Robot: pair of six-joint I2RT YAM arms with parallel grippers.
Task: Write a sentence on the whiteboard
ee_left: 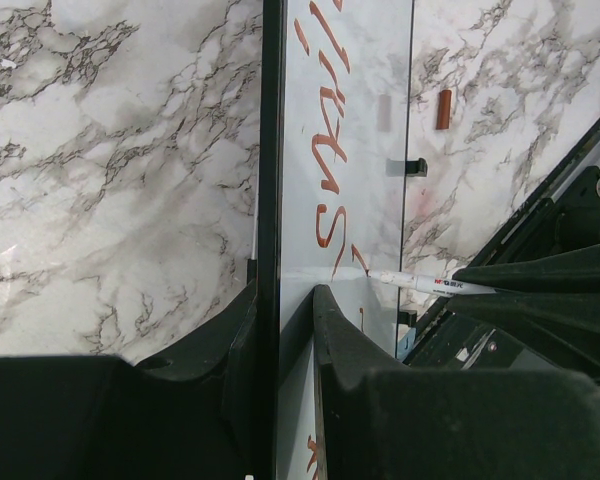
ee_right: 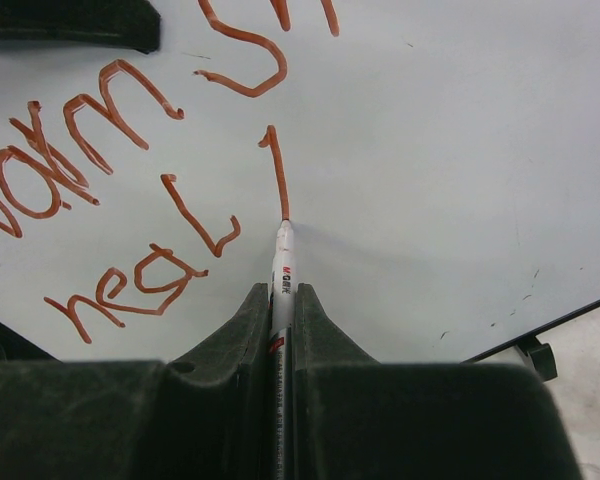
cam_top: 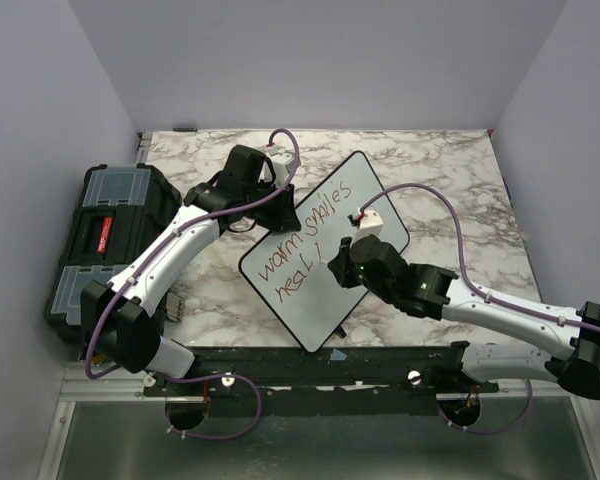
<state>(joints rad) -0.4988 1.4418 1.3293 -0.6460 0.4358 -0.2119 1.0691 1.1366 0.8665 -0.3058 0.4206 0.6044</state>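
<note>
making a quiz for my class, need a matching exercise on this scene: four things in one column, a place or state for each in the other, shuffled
1 marker
2 toolbox
3 left gripper
4 sentence

a shut on the whiteboard's rim
b red, in two lines
c in the right gripper, tip on the whiteboard
d black, left of the whiteboard

Pairs: 1-c, 2-d, 3-a, 4-b

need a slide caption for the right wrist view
Right gripper shut on a marker, its tip touching the whiteboard at the end of a red stroke of the sentence
</note>
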